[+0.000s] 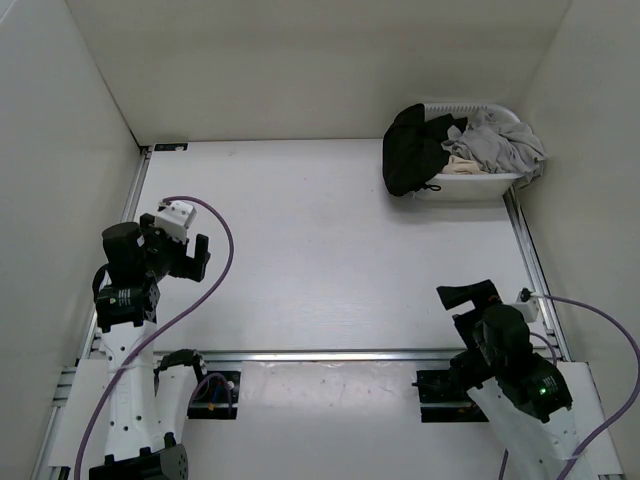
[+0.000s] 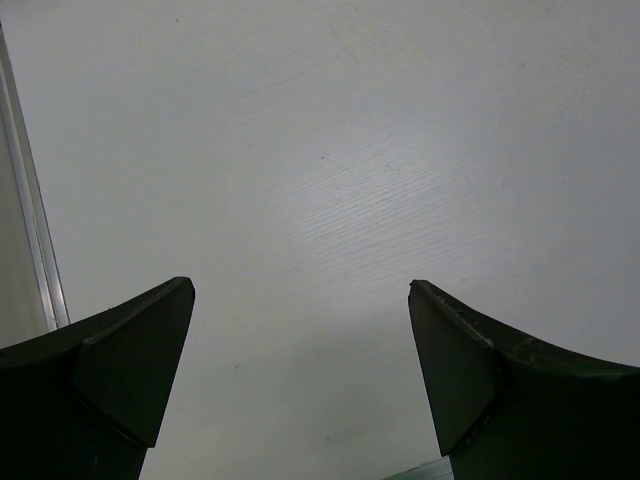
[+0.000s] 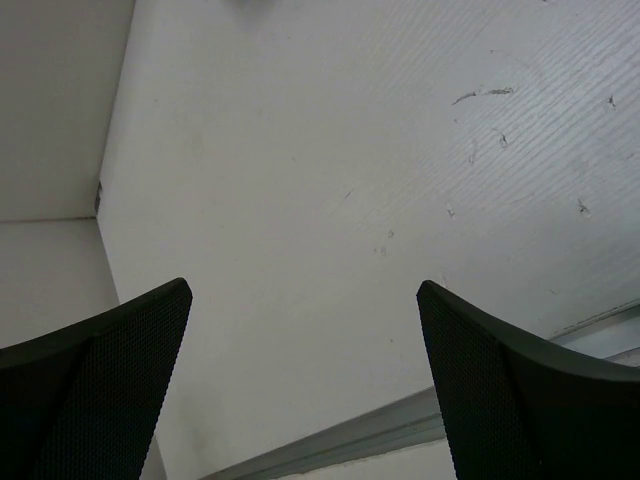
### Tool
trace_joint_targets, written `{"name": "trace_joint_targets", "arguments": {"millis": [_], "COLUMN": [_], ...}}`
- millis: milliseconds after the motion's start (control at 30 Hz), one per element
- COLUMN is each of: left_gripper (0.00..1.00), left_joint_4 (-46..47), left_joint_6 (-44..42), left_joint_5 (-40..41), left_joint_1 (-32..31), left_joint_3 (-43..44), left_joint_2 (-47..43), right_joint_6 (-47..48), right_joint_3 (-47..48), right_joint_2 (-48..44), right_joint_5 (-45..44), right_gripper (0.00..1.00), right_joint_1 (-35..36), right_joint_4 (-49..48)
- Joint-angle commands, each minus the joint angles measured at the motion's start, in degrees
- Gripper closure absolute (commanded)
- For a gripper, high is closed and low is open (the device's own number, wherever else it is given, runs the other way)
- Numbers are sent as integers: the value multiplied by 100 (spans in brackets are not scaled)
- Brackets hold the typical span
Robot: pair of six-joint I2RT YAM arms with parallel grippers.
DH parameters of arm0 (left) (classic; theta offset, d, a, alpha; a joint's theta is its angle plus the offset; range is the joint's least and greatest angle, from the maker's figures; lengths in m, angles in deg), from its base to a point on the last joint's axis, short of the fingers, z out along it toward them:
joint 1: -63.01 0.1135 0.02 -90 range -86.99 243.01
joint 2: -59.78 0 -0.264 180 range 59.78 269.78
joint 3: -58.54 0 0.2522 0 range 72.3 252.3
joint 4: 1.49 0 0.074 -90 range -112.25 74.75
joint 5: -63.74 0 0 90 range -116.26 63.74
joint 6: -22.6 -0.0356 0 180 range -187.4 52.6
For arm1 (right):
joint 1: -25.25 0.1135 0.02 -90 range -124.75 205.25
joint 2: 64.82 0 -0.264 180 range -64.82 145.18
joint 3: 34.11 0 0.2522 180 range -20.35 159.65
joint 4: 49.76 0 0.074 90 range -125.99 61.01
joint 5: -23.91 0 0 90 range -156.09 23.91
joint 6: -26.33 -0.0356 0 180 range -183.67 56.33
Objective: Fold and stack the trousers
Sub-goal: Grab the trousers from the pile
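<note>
The grey trousers [image 1: 503, 143] lie crumpled in a white basket [image 1: 470, 188] at the back right of the table, far from both arms. My left gripper [image 1: 192, 256] [image 2: 300, 287] hovers at the left side of the table, open, with only bare tabletop between its fingers. My right gripper [image 1: 468, 297] [image 3: 304, 287] sits near the front right, also open and holding nothing. Neither wrist view shows the trousers.
In the same basket a black garment [image 1: 410, 150] hangs over the left rim and a beige garment [image 1: 462, 165] lies beneath the grey one. White walls enclose the table on three sides. A metal rail [image 1: 330, 354] runs along the front, and purple cables trail from both arms.
</note>
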Motion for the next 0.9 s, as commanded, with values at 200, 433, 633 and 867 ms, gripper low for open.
{"name": "trace_joint_targets", "arguments": {"millis": [200, 433, 633, 867], "left_gripper": [0, 0, 0, 0], "left_joint_4": [54, -51, -51, -51], "left_joint_6": [48, -549, -550, -488], "left_joint_5": [-163, -234, -627, -901], "left_joint_1": [29, 29, 29, 29], "left_joint_3": [-35, 981, 1889, 1951], "left_joint_2": [-58, 933, 2217, 3105], "right_joint_6": [2672, 5080, 5864, 5829], "right_joint_3": [1611, 6460, 10400, 10282], "right_joint_2": [2531, 7227, 10363, 12042], "right_joint_5": [-10, -2934, -1397, -670], "right_gripper": [1, 1, 1, 1], "right_joint_1": [20, -252, -2070, -2827], "right_joint_4": [256, 256, 106, -1297]}}
